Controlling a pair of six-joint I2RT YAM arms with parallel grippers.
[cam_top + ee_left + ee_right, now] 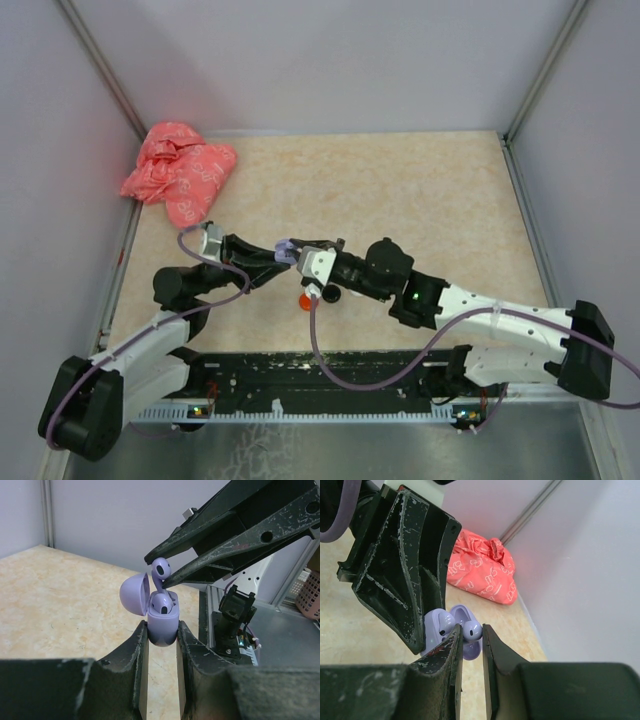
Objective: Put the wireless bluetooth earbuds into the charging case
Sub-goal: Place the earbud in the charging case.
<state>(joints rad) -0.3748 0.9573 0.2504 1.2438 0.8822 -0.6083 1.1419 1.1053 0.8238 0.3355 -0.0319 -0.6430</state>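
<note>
**Surface Finishes on the Table**

The charging case (162, 625) and the earbud (160, 571) above it are seen as smooth lilac plastic with a soft sheen. The fingers of the left gripper (162, 630) and right gripper (470, 631) are shown as matt black plastic, scuffed and flecked pale. The table (400, 190) is finished in smooth, marbled beige. At ten o'clock a pink-red bag (180, 170) is seen, thin and creased.

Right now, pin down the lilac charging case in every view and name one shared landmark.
Top external: lilac charging case at centre, where both arms meet.
Left wrist: centre, clamped in the left jaws, lid open.
Right wrist: lower centre, beyond the right jaws.
Landmark: the earbud the right jaws pinch, both wrist views.
</note>
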